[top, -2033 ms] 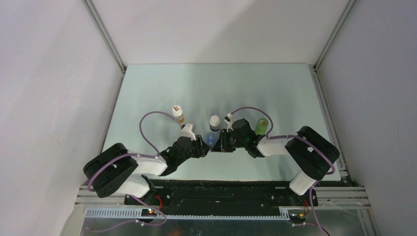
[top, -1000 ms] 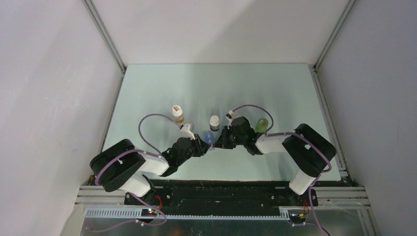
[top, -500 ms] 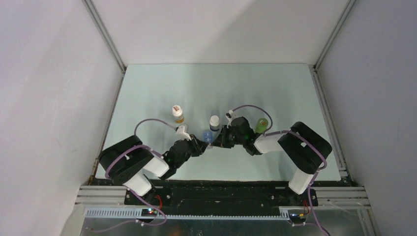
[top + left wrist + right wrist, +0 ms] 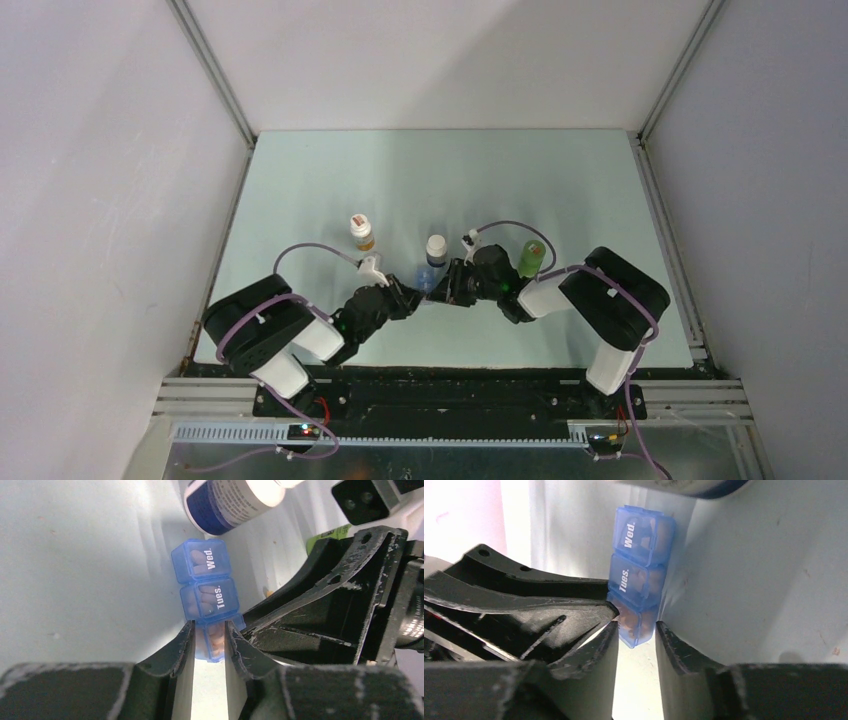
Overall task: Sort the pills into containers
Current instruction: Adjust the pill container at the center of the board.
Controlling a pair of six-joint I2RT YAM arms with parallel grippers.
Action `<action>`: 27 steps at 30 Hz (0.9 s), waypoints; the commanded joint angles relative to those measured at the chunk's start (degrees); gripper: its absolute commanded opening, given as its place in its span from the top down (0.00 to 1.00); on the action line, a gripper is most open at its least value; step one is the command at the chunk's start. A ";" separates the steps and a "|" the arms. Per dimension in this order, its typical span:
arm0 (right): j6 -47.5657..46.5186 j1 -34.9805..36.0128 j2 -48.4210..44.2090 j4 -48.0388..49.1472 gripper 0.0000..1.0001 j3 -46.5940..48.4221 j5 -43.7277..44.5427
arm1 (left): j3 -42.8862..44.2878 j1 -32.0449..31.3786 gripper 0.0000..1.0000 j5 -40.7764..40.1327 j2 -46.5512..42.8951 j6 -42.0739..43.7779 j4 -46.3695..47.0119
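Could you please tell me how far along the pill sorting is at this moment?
Done: pills show through the closed Wed. compartment and Tues. compartment of the pill box, and the end compartment. In hand: the left gripper pinches it; the right gripper is opening at its end. Remaining: one orange speck beside the box may be a loose pill; further compartments are hidden.

We're hemmed in at the pill box (image 4: 426, 284): left gripper (image 4: 209, 627) and right gripper (image 4: 636, 625) both crowd its near end, snug on either side. Just past its far end a dark-labelled bottle (image 4: 436, 249) blocks the way. A green bottle (image 4: 532, 258) stands off to its right, a brown bottle (image 4: 361, 232) to its left. Beyond them, open table (image 4: 450, 170).
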 commanded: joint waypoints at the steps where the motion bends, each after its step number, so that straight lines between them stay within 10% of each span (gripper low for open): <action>1: 2.09 0.12 1.01 -0.93 0.59 -0.64 -2.33 | -1.56 -1.29 1.00 3.78 1.17 0.29 -10.17; 5: 4.31 -0.17 3.20 2.75 0.59 -1.31 -3.88 | -1.88 -1.25 1.00 3.61 1.88 -0.36 -9.03; 15: 6.27 -1.69 8.37 9.45 0.98 -2.84 -6.69 | -2.79 -1.34 1.00 3.68 3.92 -1.11 -6.25; 27: 3.49 -1.78 6.63 7.92 1.00 -3.28 -4.27 | -3.60 -2.05 1.00 2.74 5.15 -2.05 -2.72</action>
